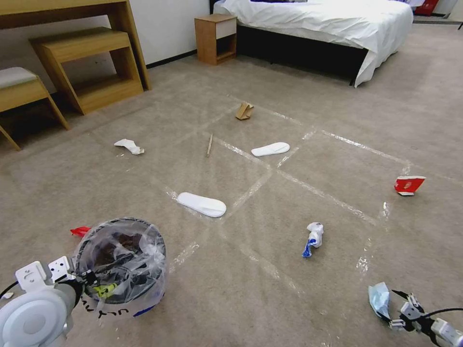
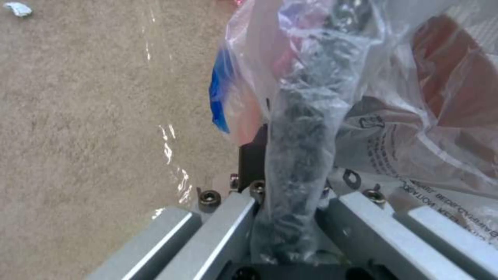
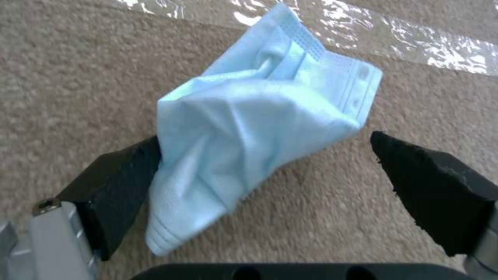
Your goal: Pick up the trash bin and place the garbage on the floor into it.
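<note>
Crinkly plastic lines the bin (image 1: 120, 262), whose rim the left claw (image 1: 89, 278) grips, well left of the blue mask (image 3: 259, 116) on the carpet (image 1: 299, 202), which the right claw (image 3: 264, 186) straddles, fingers spread.

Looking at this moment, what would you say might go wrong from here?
1. The right pincer is open around the face mask, which touches only one finger; closing may catch just an edge or push it aside.
2. The left pincer grips the bin by its bag-covered rim, so it might slip or tilt.
</note>
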